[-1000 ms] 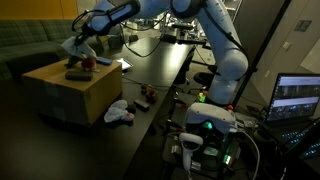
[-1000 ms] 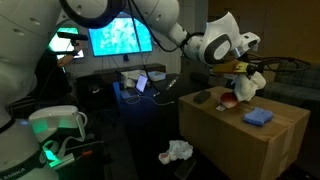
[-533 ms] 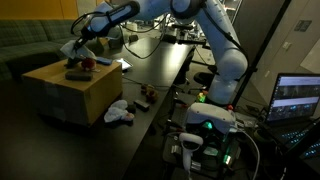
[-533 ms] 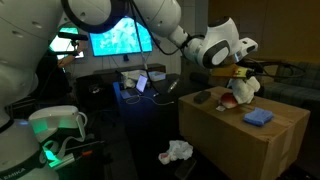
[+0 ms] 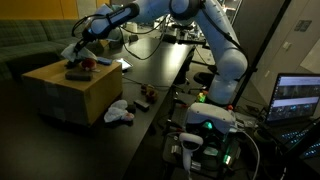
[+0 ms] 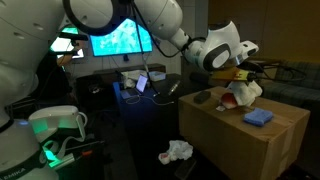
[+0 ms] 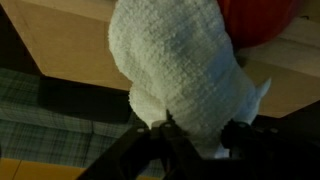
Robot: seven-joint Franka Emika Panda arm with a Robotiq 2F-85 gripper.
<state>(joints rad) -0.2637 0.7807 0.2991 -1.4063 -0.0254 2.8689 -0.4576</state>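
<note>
I had the gripper (image 7: 197,138) pinching the white cloth (image 7: 180,70) by its edge, as far as the dim view showed. It hung loose over the cardboard box (image 6: 235,140), just beside the red round thing (image 7: 262,18).

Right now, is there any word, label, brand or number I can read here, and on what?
None can be read.
Monitor: bright picture, any text too blurred.
Laptop screen: windows show, writing too small.
Cardboard box and white cloth: no print visible.

Red object (image 7: 262,18) apparently just behind cloth (image 7: 180,75)
</note>
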